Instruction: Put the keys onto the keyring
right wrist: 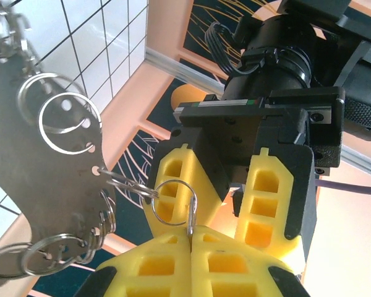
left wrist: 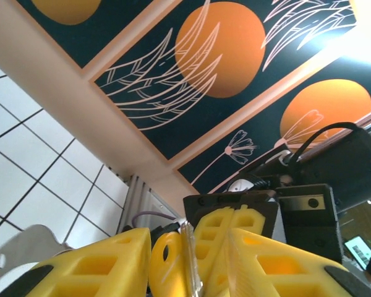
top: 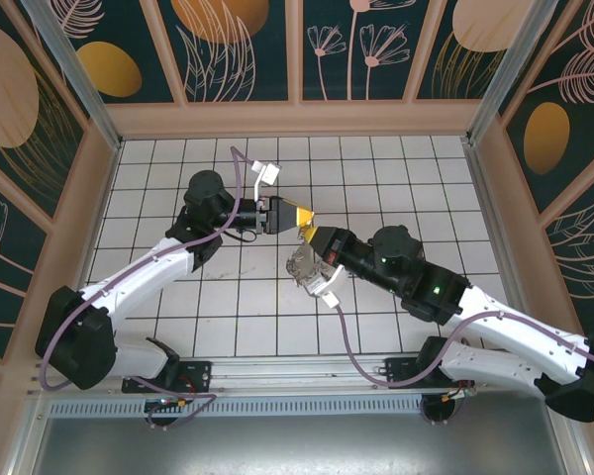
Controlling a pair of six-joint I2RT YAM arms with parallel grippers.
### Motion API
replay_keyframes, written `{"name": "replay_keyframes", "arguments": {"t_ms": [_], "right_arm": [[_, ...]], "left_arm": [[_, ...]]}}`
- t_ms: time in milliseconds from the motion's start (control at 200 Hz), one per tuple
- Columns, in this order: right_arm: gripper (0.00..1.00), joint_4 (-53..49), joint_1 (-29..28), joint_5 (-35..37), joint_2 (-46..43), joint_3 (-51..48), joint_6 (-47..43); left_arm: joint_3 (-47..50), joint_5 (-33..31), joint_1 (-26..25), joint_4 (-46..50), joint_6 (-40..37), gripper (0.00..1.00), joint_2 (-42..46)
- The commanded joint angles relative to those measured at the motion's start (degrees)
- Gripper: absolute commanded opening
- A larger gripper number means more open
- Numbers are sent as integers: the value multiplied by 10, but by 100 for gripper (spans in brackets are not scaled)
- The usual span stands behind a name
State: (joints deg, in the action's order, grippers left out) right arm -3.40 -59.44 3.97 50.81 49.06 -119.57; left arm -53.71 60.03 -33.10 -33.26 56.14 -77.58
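We look down on a floor of white square tiles with dark joints, boxed in by peach-framed wall panels of dark teal painted with orange discs and pale leaf outlines. A ribbed aluminium rail closes the near edge.

Our landmark is the flat grey metal plate with a row of small holes along its edge, which hangs above the middle of the floor.

Left of the plate, the white-and-black left arm reaches in from the near left corner. The left gripper sits just behind the plate. Its yellow fingers stand partly apart, straddling the other arm's fingertips, and we see nothing clamped between them.

Several silver wire split rings hang from the plate's edge holes. Just right of the plate is one small silver split ring, the keyring. A wire loop runs from a plate hole to it. We cannot tell whether the two are linked.

The right gripper is just right of the plate, its yellow jaws pressed together and pinching the lower rim of that keyring. The right arm trails off to the right of the plate toward the near right corner.
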Motion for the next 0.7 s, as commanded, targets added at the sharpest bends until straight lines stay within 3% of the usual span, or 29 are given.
{"name": "replay_keyframes", "arguments": {"t_ms": [0,425,696], "right_arm": [[0,38,-8,-6,-8,5,-38],[0,34,-11,3,5,11,-35],[0,22,-12,13,4,12,-27]], "left_arm": [[6,24,-1,-56,34,36,2],[-3,41,-12,-51,25,20,-9],[-15,42,-11,-52,21,0,-9]]}}
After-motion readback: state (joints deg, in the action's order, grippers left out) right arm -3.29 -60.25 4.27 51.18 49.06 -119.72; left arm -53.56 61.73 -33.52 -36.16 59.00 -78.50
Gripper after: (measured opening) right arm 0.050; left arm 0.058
